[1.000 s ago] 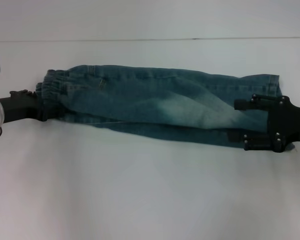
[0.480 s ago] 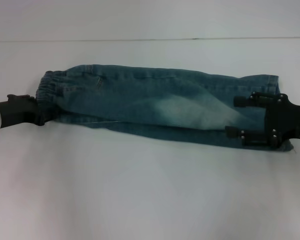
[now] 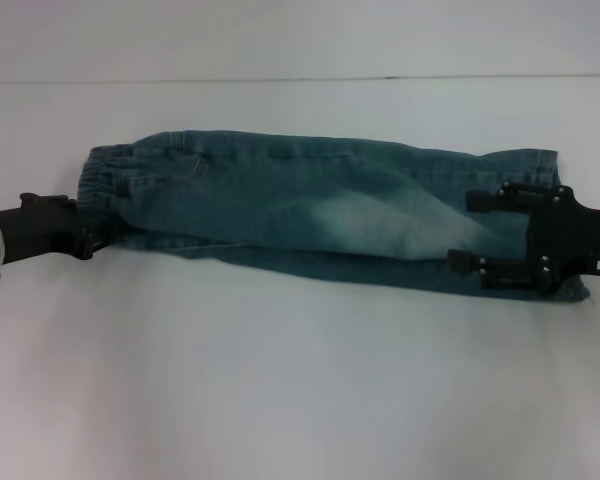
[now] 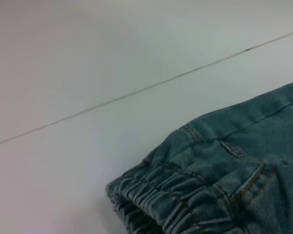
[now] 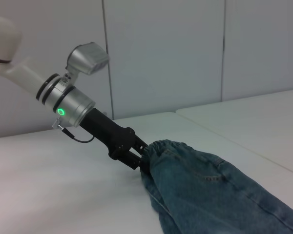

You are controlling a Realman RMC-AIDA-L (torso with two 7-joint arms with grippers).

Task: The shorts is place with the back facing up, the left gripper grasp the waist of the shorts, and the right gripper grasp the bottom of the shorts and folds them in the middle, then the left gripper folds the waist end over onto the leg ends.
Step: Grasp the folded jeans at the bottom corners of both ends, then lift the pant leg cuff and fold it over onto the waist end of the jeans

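The blue denim shorts [image 3: 310, 210] lie folded lengthwise in a long strip across the white table. Their gathered waist [image 3: 105, 185] points left, and the leg ends [image 3: 535, 162] point right. My left gripper [image 3: 88, 240] is at the waist's near corner, closing on the elastic band. The right wrist view shows the left gripper [image 5: 138, 157] closing on the waist [image 5: 166, 146]. My right gripper [image 3: 464, 231] sits over the leg ends, open, with its two fingers spread above the denim. The ruffled waistband [image 4: 171, 204] shows at the bottom of the left wrist view.
The white table [image 3: 300, 380] stretches bare in front of the shorts. A thin seam line [image 3: 300, 78] runs across its back. Grey wall panels [image 5: 166, 53] stand behind the left arm.
The left gripper has slid a little at the waist. The right gripper's fingers have shifted slightly away from the hem, which now shows beneath it.
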